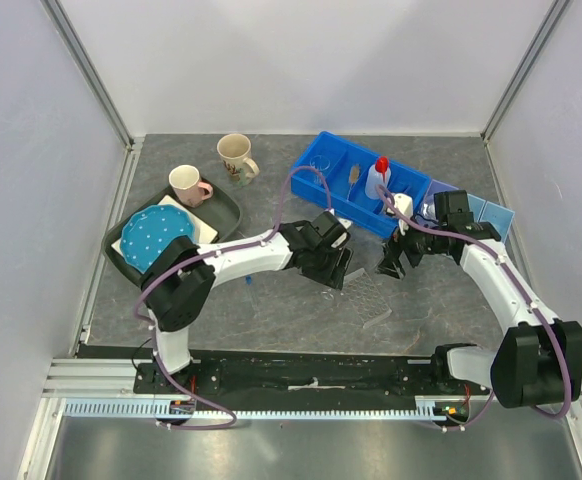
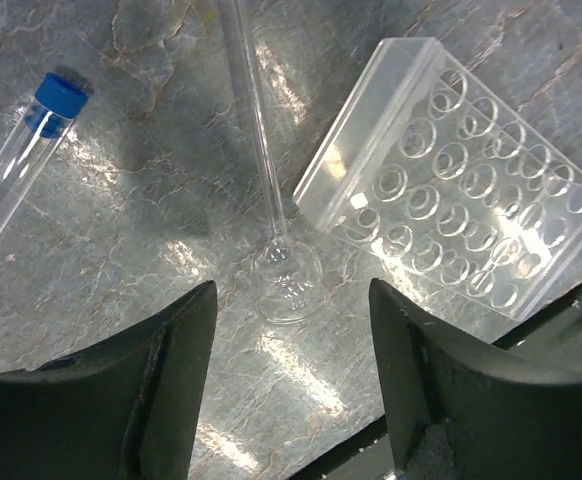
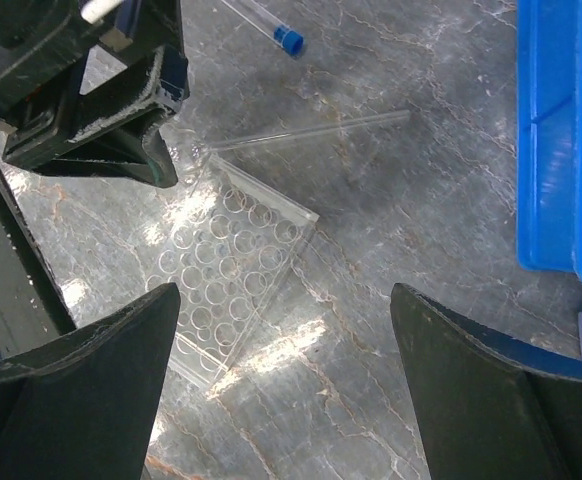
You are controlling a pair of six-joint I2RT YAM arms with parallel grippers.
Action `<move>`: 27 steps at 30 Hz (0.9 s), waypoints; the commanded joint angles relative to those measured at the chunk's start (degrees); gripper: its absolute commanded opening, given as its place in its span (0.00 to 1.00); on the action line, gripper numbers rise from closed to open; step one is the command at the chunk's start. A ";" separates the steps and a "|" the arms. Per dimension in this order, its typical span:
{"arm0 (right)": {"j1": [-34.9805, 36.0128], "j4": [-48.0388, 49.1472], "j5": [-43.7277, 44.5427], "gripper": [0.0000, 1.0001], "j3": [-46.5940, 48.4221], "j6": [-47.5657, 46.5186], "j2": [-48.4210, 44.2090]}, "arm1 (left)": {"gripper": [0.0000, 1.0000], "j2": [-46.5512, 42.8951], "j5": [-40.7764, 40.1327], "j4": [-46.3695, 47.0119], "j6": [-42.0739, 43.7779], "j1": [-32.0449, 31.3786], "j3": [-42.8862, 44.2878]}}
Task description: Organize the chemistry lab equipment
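A clear long-necked flask (image 2: pixel 289 280) lies on the grey table, its bulb just ahead of my open left gripper (image 2: pixel 291 305), whose fingers straddle it without touching. The clear tube rack (image 2: pixel 461 225) lies flat to its right. A blue-capped tube (image 2: pixel 31 150) lies at the left. My right gripper (image 3: pixel 286 300) is open and empty above the table, with the rack (image 3: pixel 226 270) at its left finger. In the top view both grippers, left (image 1: pixel 333 262) and right (image 1: pixel 396 258), hover by the rack (image 1: pixel 366 287). The white squeeze bottle (image 1: pixel 377 178) and thin brush (image 1: pixel 353 180) sit in the blue bin (image 1: pixel 343 205). Goggles are out of view.
A beige mug (image 1: pixel 236 155) stands at the back. A pink mug (image 1: pixel 188 185) and a blue dotted plate (image 1: pixel 158 237) sit in a dark tray (image 1: pixel 226 205) at the left. A lighter blue tray (image 1: pixel 491 212) adjoins the bin. The bin's wall (image 3: pixel 561 140) is right of my right gripper.
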 commanded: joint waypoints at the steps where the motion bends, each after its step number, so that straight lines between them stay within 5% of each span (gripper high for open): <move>1: -0.89 2.24 -0.20 0.94 -0.47 0.73 -1.97 | 0.68 2.35 -1.44 -2.97 1.54 -0.67 3.46; 17: -1.15 2.24 0.24 0.94 -0.47 0.73 -1.26 | 0.67 11.57 -9.26 -12.11 7.16 -2.78 13.91; 27: -1.41 2.15 0.41 0.94 -0.47 0.64 -1.26 | 0.57 16.50 -11.28 -15.10 9.63 -2.78 21.99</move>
